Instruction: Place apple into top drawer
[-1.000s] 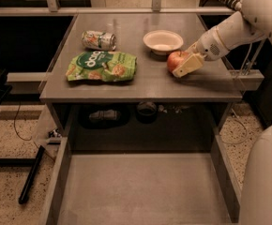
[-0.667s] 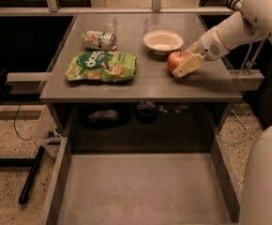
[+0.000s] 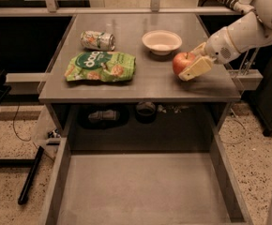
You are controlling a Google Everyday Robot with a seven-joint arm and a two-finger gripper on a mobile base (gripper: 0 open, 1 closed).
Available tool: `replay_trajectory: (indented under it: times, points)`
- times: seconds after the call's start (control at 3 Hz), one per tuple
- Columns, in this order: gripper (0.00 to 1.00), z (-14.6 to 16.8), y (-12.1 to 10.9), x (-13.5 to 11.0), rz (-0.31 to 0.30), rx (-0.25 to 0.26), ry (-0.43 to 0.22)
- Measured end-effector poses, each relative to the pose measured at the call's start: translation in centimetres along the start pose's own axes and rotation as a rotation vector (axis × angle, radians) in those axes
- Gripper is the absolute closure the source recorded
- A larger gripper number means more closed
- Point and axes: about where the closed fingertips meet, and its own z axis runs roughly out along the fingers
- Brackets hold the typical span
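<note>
"Where is the apple [image 3: 179,62]?"

"On the bench [image 3: 150,81], close to the right edge and a bit back from the front right corner. The gripper [image 3: 190,63] has it."

"Has it how?"

"Clenched on it. One tan finger [image 3: 197,68] lies across the side facing us, and the other comes round the far side, so the fruit sits between them. Whether the apple touches the bench top or hangs just above it, I cannot tell from where I stand."

"And the arm [image 3: 246,29]?"

"White, and it comes in over the right edge from the back right corner, slanting down to the apple."

"What else is up there?"

"A white bowl [image 3: 162,41] just beside the apple, toward the back edge, apart from it. A green snack bag [image 3: 101,66] lies flat near the front left corner. A can [image 3: 97,40] lies on its side behind the bag, toward the left edge (its label is too blurred for me to read)."

"The top drawer [image 3: 145,191]?"

"Pulled out, below the front edge of the bench. It is a wide grey tray with low side walls, and its flat bottom shows bare. The apple is well apart from it, up on the bench."
</note>
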Motion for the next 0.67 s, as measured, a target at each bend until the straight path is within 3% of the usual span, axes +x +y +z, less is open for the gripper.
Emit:
replay_trajectory:
  times: [0.67]
  points:
    - [1.00,-4.8,5.8,1.7,-0.095,0.056,-0.060]
